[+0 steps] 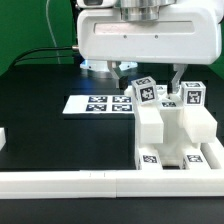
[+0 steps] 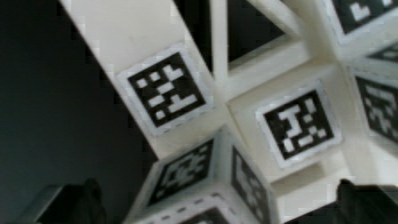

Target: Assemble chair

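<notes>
Marker board (image 1: 98, 103) lies flat mid-table, toward the far edge. Chair (image 1: 172, 130), partly built, stands against the border rail (image 1: 70, 182) at the near edge, toward the exterior view's right. Gripper (image 1: 152, 80) hovers just above it; jaw spacing probably narrow, cannot tell.

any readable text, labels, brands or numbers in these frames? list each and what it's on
No words, brand names or numbers are readable in either view.
Chair: only black-and-white square tags, machine-code patterns with no letters or digits; the wrist view shows them close up.
Marker board: the same kind of square tags, no text.
Arm's white housing: no marking I can make out.
Border rail: plain white, nothing printed.
</notes>
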`<state>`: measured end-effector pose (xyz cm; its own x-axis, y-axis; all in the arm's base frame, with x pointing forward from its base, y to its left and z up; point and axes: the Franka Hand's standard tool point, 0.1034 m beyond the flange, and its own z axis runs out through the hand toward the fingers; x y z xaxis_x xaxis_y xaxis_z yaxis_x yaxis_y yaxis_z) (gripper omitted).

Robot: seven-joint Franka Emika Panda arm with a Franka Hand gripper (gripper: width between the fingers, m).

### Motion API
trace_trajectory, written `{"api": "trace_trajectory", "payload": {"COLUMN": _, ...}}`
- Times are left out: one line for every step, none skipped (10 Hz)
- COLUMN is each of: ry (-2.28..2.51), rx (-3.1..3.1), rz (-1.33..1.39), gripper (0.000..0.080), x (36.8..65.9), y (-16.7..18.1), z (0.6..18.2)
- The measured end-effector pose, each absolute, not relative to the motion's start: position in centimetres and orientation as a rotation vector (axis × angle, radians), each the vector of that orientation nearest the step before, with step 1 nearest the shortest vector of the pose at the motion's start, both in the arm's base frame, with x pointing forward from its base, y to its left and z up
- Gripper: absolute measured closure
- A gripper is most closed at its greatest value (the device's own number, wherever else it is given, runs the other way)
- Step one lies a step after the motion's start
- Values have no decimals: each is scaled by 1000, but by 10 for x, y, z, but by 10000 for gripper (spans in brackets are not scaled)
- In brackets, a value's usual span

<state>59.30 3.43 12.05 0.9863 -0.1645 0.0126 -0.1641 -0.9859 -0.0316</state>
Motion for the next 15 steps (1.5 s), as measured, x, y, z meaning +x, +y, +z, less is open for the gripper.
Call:
{"api": "trace_trajectory", "payload": {"ry": 159, "rx": -3107, "rz": -39, "gripper": 151, "x": 595, "y": 35, "z": 121}}
{"api": "trace_trajectory", "payload": {"ry": 201, "rx": -3105, "rz": -37, "gripper": 170, "x": 594, "y": 34, "z": 121}}
{"api": "trace_trajectory", "payload": {"ry": 233, "rx": -3103, "rz": -36, "gripper": 170, "x": 594, "y": 34, "z": 121}}
{"api": "trace_trajectory", "payload": {"ry": 256, "rx": -3100, "rz": -36, "gripper": 362, "x": 594, "y": 34, "z": 121}}
{"api": "trace_trajectory", "payload": {"ry": 424, "rx": -3080, "rz": -33, "gripper": 498, "x": 594, "y": 34, "z": 121}}
{"api": "trace_trajectory", "payload": {"ry": 498, "rx": -3068, "rz": -32, "gripper": 498, "x": 594, "y": 34, "z": 121}}
{"api": "trace_trajectory", "payload": {"ry": 661, "rx": -3037, "rz": -29, "gripper": 518, "x": 594, "y": 35, "z": 121}}
{"api": "trace_trajectory", "payload": {"ry": 851, "rx": -2990, "rz": -25, "gripper": 518, "x": 595, "y": 36, "z": 121}}
{"api": "trace_trajectory", "payload": {"ry": 990, "rx": -2941, "rz": -24, "gripper": 518, "x": 595, "y": 35, "z": 120}}
{"api": "trace_trajectory", "payload": {"ry": 1259, "rx": -2818, "rz": -28, "gripper": 518, "x": 595, "y": 34, "z": 120}}
{"api": "trace_trajectory", "payload": {"ry": 1500, "rx": -2679, "rz": -37, "gripper": 518, "x": 595, "y": 35, "z": 120}}
{"api": "trace_trajectory", "payload": {"ry": 1690, "rx": -2553, "rz": -43, "gripper": 518, "x": 595, "y": 39, "z": 120}}
{"api": "trace_trajectory", "payload": {"ry": 1816, "rx": -2454, "rz": -33, "gripper": 518, "x": 595, "y": 42, "z": 120}}
{"api": "trace_trajectory", "payload": {"ry": 1840, "rx": -2416, "rz": -29, "gripper": 518, "x": 595, "y": 42, "z": 120}}
{"api": "trace_trajectory", "payload": {"ry": 1815, "rx": -2437, "rz": -30, "gripper": 444, "x": 595, "y": 42, "z": 119}}
